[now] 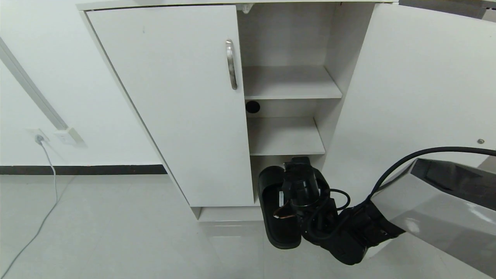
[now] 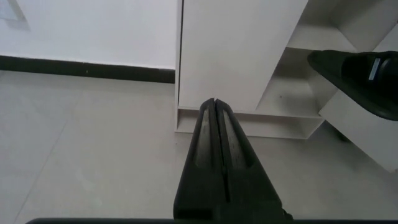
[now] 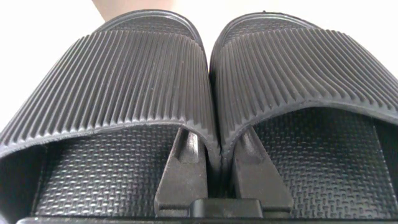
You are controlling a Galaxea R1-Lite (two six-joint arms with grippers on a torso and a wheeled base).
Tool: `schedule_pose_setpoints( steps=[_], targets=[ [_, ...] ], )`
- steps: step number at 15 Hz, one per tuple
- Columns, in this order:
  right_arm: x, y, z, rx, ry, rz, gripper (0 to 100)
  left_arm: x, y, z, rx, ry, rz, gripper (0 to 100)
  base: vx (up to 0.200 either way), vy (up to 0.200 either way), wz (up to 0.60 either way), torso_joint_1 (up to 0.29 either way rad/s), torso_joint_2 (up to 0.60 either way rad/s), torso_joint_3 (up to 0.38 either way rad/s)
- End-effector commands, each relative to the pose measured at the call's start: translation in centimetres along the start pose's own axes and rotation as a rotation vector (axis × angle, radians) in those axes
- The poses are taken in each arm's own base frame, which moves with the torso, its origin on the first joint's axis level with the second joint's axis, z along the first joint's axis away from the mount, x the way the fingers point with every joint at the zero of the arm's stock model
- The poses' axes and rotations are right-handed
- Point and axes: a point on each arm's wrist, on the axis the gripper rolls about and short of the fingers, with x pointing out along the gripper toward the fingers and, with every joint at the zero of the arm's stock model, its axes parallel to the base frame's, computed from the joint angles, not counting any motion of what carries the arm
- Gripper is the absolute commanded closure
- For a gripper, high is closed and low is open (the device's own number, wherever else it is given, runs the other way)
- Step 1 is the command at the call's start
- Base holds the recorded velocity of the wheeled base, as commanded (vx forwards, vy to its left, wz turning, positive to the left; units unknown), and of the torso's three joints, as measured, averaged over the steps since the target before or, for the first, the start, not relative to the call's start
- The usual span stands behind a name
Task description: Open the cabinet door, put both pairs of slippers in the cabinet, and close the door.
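A pair of black slippers (image 1: 278, 205) hangs in the air in front of the cabinet's bottom compartment (image 1: 267, 166), toes toward the opening. My right gripper (image 1: 296, 186) is shut on the pair; in the right wrist view its fingers (image 3: 183, 168) reach under the ribbed straps (image 3: 130, 74) and pinch the two inner edges together. The white cabinet (image 1: 286, 83) has its right door (image 1: 410, 97) swung open and its left door (image 1: 170, 100) closed. My left gripper (image 2: 214, 109) is shut on nothing, low over the floor, facing the cabinet base (image 2: 249, 124); the slippers (image 2: 360, 78) show beyond it.
Two bare shelves (image 1: 288, 81) sit above the bottom compartment, with a round black hole (image 1: 252, 107) in the back panel. The closed left door carries a metal handle (image 1: 231, 64). A wall socket with a grey cable (image 1: 48, 166) is at the far left over pale floor tiles.
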Motion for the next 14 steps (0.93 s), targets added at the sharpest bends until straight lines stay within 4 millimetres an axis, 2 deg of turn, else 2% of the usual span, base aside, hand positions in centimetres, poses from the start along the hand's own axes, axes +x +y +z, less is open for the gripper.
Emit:
schedule_pose_setpoints(
  steps=[1,6,9,11,14],
  targets=[
    [0.1,0.1,-0.2,-0.005,0.002,-0.003,100,0.0,0.0,0.0,0.000,0.001,0.000,100,0.000,0.000,0.00,0.002,0.00,-0.198],
    [0.7,0.2,-0.3,0.018,-0.039,-0.022,100,0.0,0.0,0.0,0.001,0.001,0.000,100,0.000,0.000,0.00,0.005,0.00,-0.181],
    [0.8,-0.4,1.0,0.006,-0.183,-0.047,100,0.0,0.0,0.0,0.001,0.001,0.000,100,0.000,0.000,0.00,0.000,0.00,0.000],
    [1.1,-0.9,1.1,-0.017,-0.261,-0.060,100,0.0,0.0,0.0,0.001,0.001,0.000,100,0.000,0.000,0.00,0.000,0.00,0.000],
    [1.4,-0.8,0.7,-0.021,-0.273,-0.068,100,0.0,0.0,0.0,0.001,0.001,0.000,100,0.000,0.000,0.00,0.000,0.00,0.000]
  ],
)
